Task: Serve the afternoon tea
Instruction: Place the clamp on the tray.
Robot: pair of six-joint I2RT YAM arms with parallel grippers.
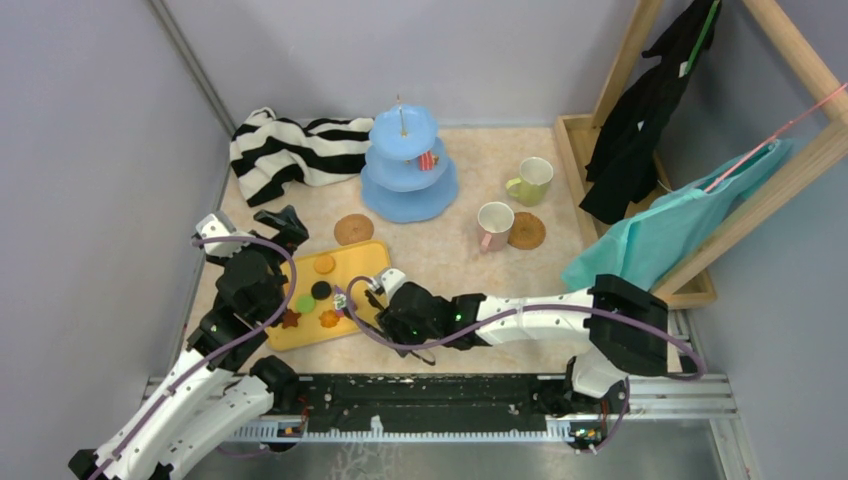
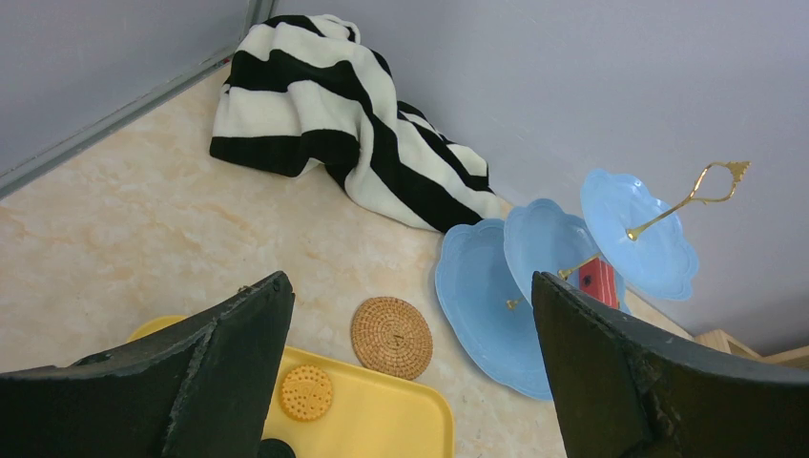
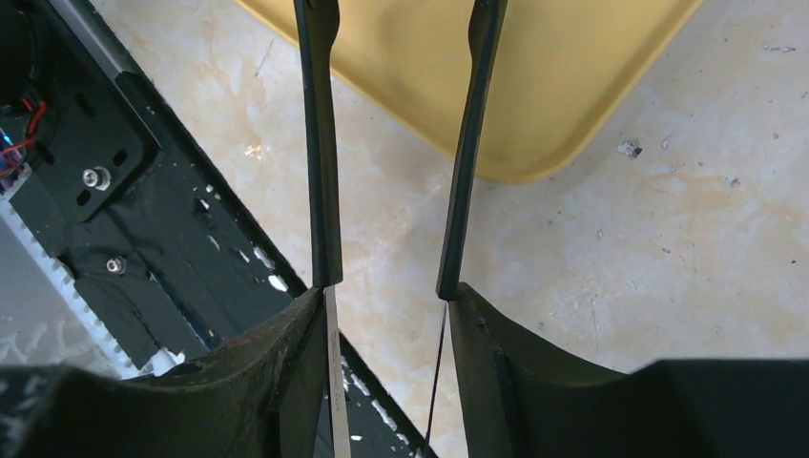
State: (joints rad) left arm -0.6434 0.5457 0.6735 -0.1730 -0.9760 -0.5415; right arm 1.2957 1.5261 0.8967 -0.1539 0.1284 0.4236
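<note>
- The surface (image 1: pixel 450 265) is pale and looks like marble.
- A black-and-white striped cloth (image 1: pixel 290 150) lies bunched up in the far left corner.
- A light-blue three-tier stand (image 1: pixel 408 185) stands just right of it.
- One cork coaster (image 1: pixel 353 229) lies between the stand and a yellow tray (image 1: pixel 350 260).
- A yellow-green cup (image 1: pixel 531 180) stands further right.
- A pink-handled cup (image 1: pixel 494 222) stands right beside the second cork coaster (image 1: pixel 530 232).
</note>
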